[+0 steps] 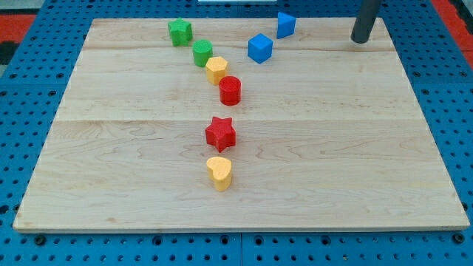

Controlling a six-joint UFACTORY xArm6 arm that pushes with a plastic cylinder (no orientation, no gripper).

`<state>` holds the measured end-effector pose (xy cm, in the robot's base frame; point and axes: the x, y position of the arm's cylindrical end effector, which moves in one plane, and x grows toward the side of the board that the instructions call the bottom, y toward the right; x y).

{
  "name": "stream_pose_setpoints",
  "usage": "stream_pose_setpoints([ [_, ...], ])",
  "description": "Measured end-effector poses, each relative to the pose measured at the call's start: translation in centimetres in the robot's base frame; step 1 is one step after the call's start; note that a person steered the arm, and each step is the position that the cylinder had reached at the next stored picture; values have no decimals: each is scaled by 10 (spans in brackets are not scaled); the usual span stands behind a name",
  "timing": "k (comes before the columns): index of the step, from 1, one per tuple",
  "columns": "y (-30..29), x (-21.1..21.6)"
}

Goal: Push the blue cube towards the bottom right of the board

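The blue cube (260, 48) sits near the view's top, a little right of the middle of the wooden board (355, 148). A second blue block (286, 24), of an angular shape, lies just up and right of it. My tip (359, 40) is the lower end of a dark rod at the view's top right. It stands well to the right of the blue cube, apart from it and from every other block.
A green block (179, 31) and a green cylinder (202, 52) lie at the top left. A yellow block (216, 69), a red cylinder (230, 89), a red star (220, 133) and a yellow heart (219, 172) run down the middle.
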<state>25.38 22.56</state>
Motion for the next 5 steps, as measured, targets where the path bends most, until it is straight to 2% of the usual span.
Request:
stream_pose_setpoints([
  [2,-7,-62],
  [3,-92,-63],
  [5,-177,-59],
])
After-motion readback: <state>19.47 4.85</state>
